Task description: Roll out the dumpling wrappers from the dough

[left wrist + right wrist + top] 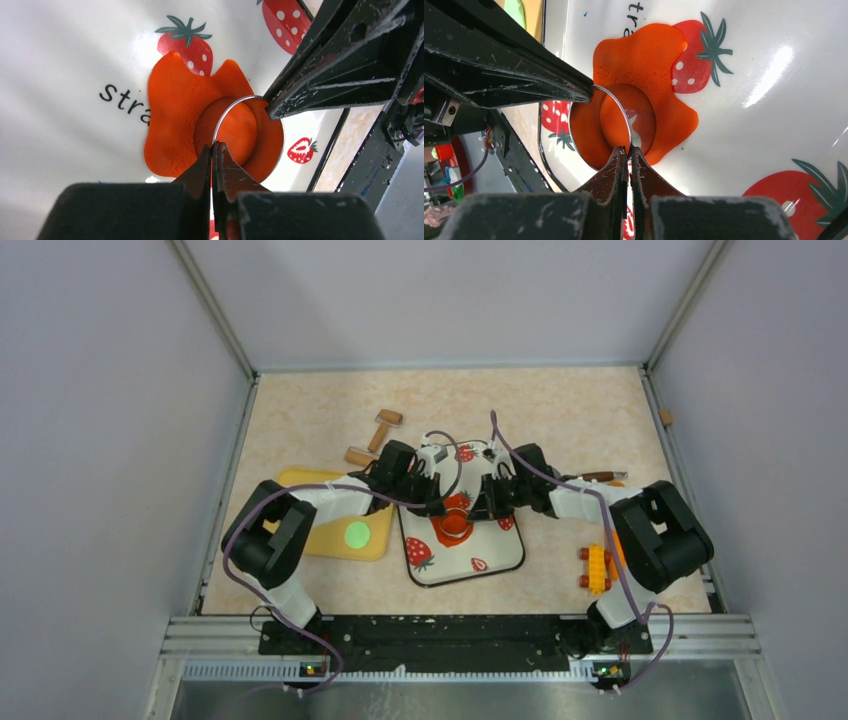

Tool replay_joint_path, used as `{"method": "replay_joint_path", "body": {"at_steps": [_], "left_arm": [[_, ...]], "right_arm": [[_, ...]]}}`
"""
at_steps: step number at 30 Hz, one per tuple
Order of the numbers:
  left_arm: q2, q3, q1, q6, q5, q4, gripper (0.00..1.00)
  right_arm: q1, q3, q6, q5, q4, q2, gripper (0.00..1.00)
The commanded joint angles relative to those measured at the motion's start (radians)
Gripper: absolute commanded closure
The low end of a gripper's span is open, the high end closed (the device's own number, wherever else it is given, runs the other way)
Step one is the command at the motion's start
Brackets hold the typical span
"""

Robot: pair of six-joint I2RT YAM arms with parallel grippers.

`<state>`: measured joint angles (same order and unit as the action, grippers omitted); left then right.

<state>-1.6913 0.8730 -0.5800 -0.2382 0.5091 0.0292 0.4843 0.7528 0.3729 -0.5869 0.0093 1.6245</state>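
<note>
The dough (pixel 455 523) is a flat irregular orange-red blob on a white strawberry-print tray (pixel 490 562). A thin metal ring cutter (pixel 223 112) stands on the blob with a round orange-red disc (pixel 240 127) inside it, the dough seen through the ring. My left gripper (pixel 214 146) is shut on the ring's near rim. My right gripper (pixel 629 150) is shut on the opposite rim of the ring (pixel 616 102). The two grippers, left (pixel 432 502) and right (pixel 484 502), meet over the dough (pixel 649 55). A green wrapper (pixel 357 534) lies on a yellow board (pixel 310 480).
A wooden rolling pin (pixel 375 435) lies behind the board. A brown-handled tool (pixel 600 477) lies at the right. A yellow and orange toy block (pixel 597 568) sits near the right arm's base. Grey walls close in the tabletop on three sides.
</note>
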Motion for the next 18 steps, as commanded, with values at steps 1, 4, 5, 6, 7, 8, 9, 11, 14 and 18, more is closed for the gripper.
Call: {"method": "replay_joint_path", "body": {"at_steps": [1,4,5,6,7,8,9,11,14,18], "left_arm": [[-0.108,0.027,0.016,0.061,-0.148,-0.058,1.00],[-0.117,0.037,0.019,0.047,-0.146,-0.050,1.00],[-0.115,0.038,0.019,0.045,-0.139,-0.052,1.00],[-0.111,0.037,0.019,0.044,-0.130,-0.066,1.00],[-0.105,0.033,0.019,0.040,-0.118,-0.073,1.00],[-0.096,0.027,0.020,0.035,-0.104,-0.087,1.00],[-0.085,0.018,0.019,0.030,-0.089,-0.096,1.00],[-0.059,-0.016,0.018,0.015,-0.067,-0.100,1.00],[-0.018,-0.080,0.015,0.000,-0.039,-0.088,1.00],[0.040,-0.167,-0.001,-0.006,-0.038,-0.054,1.00]], "right_arm": [[0.023,-0.075,-0.044,0.146,-0.226,0.077,1.00],[0.029,-0.058,-0.042,0.125,-0.257,0.092,1.00],[0.030,-0.046,-0.045,0.121,-0.269,0.099,1.00],[0.030,-0.033,-0.048,0.119,-0.281,0.109,1.00],[0.028,-0.016,-0.051,0.120,-0.286,0.118,1.00],[0.024,0.000,-0.058,0.122,-0.286,0.131,1.00],[0.018,0.015,-0.058,0.127,-0.282,0.146,1.00],[0.010,0.049,-0.051,0.142,-0.262,0.170,1.00],[0.007,0.096,-0.040,0.159,-0.218,0.196,1.00],[0.007,0.151,-0.020,0.164,-0.186,0.231,1.00]]}}
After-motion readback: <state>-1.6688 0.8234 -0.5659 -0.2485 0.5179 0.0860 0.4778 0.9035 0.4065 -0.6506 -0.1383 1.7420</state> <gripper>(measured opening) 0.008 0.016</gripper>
